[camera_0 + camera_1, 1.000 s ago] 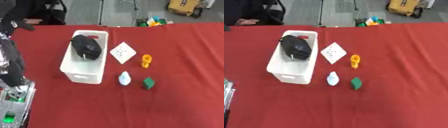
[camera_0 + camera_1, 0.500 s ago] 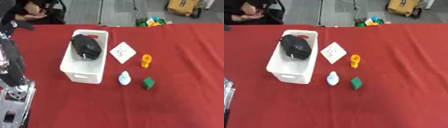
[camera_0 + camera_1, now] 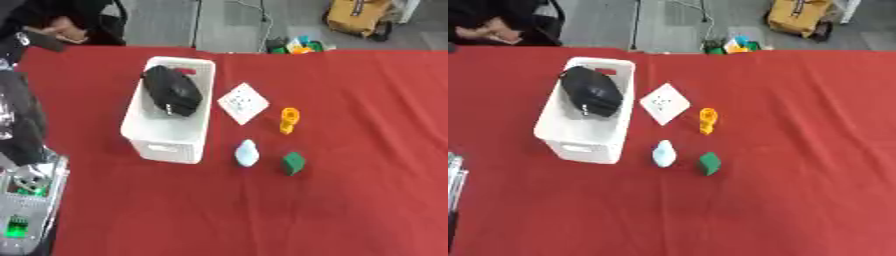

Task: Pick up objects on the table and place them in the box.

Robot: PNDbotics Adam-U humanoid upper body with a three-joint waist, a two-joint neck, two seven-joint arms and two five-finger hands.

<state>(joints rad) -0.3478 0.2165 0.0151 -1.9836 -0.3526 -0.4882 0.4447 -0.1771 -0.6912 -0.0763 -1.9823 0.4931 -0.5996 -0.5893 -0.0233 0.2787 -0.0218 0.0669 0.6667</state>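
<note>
A white box (image 3: 169, 145) stands left of the middle of the red table, with a black pouch-like object (image 3: 172, 91) lying in it. To the box's right lie a white square card with dots (image 3: 242, 102), an orange piece (image 3: 288, 120), a pale blue rounded piece (image 3: 247, 153) and a green cube (image 3: 292, 163). My left hand (image 3: 21, 127) shows as a dark shape at the left edge of the left eye view, above a silver wrist part with green lights (image 3: 26, 210), well apart from the box. My right hand is out of sight.
The red table (image 3: 798, 190) has open cloth at the right and front. Beyond its far edge are a grey floor, colourful items (image 3: 735, 45) and a yellow case (image 3: 798, 17).
None of the objects on the table has moved. My left arm stays at the left edge.
</note>
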